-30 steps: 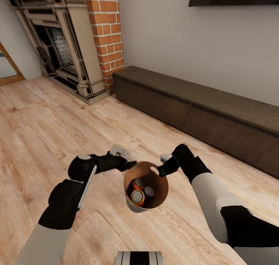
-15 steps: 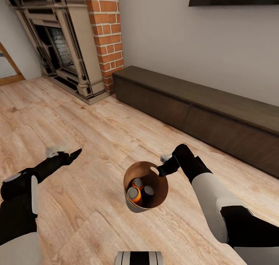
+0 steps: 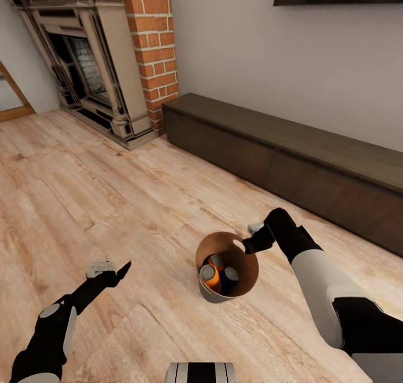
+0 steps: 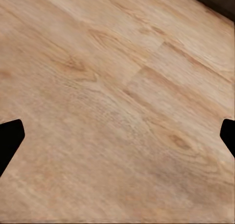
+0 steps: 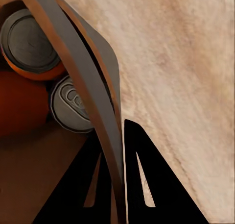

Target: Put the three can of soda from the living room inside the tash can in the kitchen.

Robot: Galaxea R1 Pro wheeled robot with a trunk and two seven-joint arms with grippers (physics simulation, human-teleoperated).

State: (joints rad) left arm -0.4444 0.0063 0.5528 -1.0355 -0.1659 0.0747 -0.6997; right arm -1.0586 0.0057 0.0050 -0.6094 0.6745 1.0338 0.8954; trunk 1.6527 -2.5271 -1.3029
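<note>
Right end effector (image 3: pixel 250 244) clamped on the rim of the tash can (image 3: pixel 246 274), one finger inside the wall, the other outside, as seen in the right wrist view (image 5: pixel 117 185). Held above the light wood plank floor (image 3: pixel 84 193) of the living room. Three cans of soda (image 3: pixel 215 274) standing inside the bin, two orange bodies and one dark blue with grey tops, crowded together (image 5: pixel 29 45). Left end effector (image 3: pixel 115 274) released, fingers spread wide (image 4: pixel 10 140), grasping nothing, low over bare floor, well apart from the bin. Brick fireplace (image 3: pixel 148 47) and long dark cabinet (image 3: pixel 291 165) along the wall beyond
</note>
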